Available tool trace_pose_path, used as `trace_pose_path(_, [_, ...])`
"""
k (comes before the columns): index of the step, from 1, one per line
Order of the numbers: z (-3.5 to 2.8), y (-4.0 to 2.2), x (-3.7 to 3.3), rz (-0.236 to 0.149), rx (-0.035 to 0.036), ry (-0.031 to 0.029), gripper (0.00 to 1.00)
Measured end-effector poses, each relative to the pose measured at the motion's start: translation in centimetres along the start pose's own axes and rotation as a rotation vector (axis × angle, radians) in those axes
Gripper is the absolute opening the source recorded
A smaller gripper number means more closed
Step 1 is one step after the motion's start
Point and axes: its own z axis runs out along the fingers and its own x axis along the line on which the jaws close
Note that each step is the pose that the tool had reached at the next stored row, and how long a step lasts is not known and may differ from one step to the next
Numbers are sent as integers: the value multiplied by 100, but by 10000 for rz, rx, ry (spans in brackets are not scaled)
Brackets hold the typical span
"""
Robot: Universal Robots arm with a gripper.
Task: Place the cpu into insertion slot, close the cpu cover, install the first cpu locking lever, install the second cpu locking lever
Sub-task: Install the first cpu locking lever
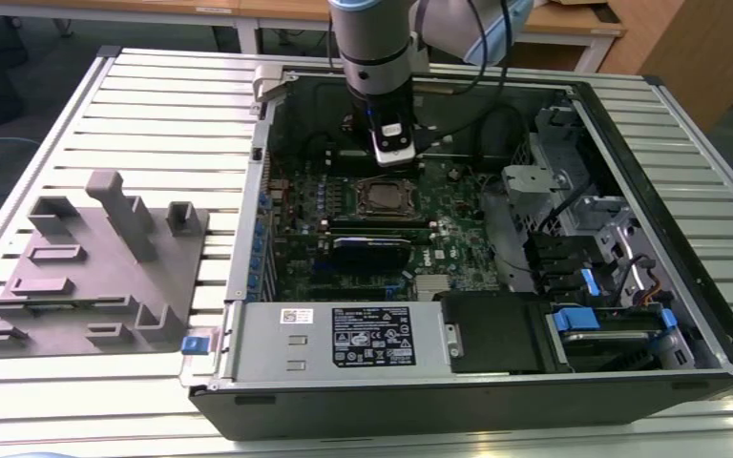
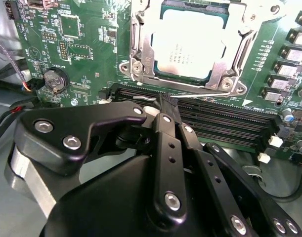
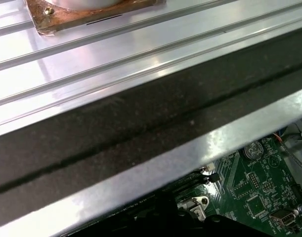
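In the exterior view the arm reaches down into the open computer case (image 1: 469, 405), which lies on its side on the slatted metal worktop (image 1: 150, 105), with a grey moulded fixture (image 1: 87, 267) well apart towards the exterior view's left. The gripper (image 1: 395, 162) hangs just above the green board, close beside the insertion slot (image 1: 386, 212). In the second wrist view the cpu (image 2: 188, 44) lies flat in that slot, its pale metal top showing through the cut-out of the cpu cover (image 2: 141, 49), which is folded down over it. A thin silver locking lever (image 2: 210, 94) runs along the near edge of the cover, between it and the long black memory slots (image 2: 215, 123). The black fingers (image 2: 163, 118) are drawn tightly together, their tips right at this lever; whether they actually pinch it cannot be told. A round coin battery (image 2: 55, 80) sits on the board off to one side.
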Motion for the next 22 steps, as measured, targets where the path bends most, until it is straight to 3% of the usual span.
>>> trace_pose_path(22, [15, -9, 14, -327, -24, 55, 11])
